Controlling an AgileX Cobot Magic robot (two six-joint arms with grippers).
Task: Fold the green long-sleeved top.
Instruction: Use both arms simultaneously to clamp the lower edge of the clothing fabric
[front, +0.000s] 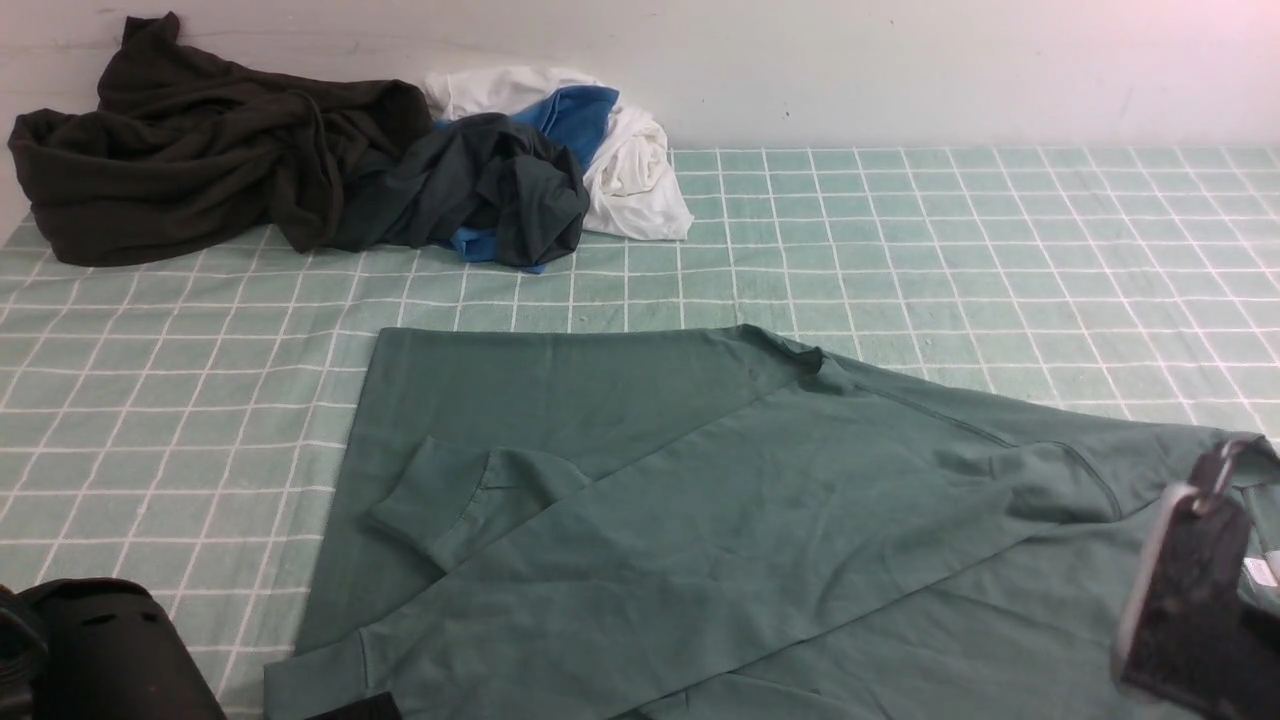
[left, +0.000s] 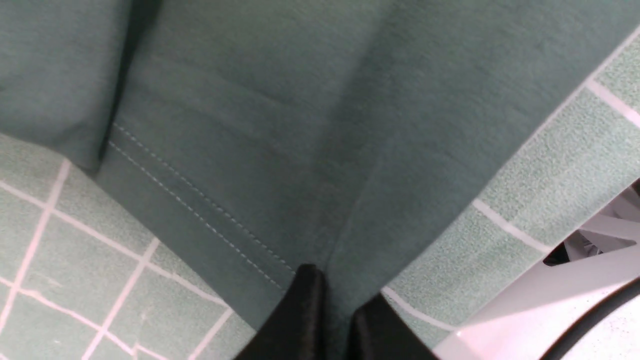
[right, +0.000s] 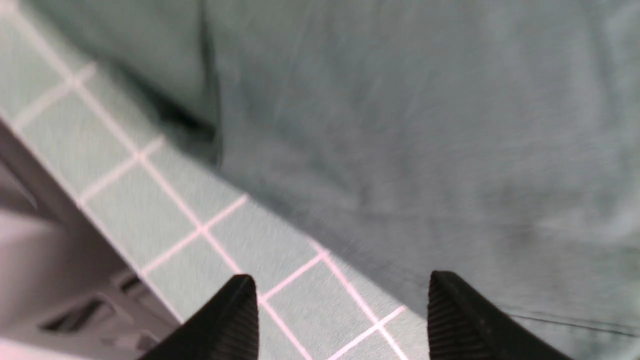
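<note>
**Q:** Where does the green long-sleeved top (front: 650, 500) lie?

**A:** Spread flat on the near half of the bench (front: 900, 250), on its checked cover (front: 150, 400), with the neck toward the robot's right. A sleeve (front: 650, 470) runs slantwise across the body, and its cuff (front: 440, 510) rests on the cloth toward the left. Judged from this, the sleeves are in and the body folds remain.

**Q:** What does the left claw (left: 335, 320) have?

**A:** It is closed tight, pinching a pleat of the top beside the double-stitched hem (left: 200, 210), close to the bench's front edge. A hold at the hem corner would let that end be carried over the rest as one sheet.

**Q:** And the right claw (right: 342, 305)?

**A:** Spread wide and empty, poised just above the line where the top's edge meets the checked cover; its wrist view is blurred. It probably seeks a matching hold on its own side, so that both corners rise level and the fold comes out square.

**Q:** The heap of clothes (front: 300, 160)?

**A:** Dark, blue and white garments bunched at the far left against the wall, well apart from the top. They appear to play no part in the task.
</note>
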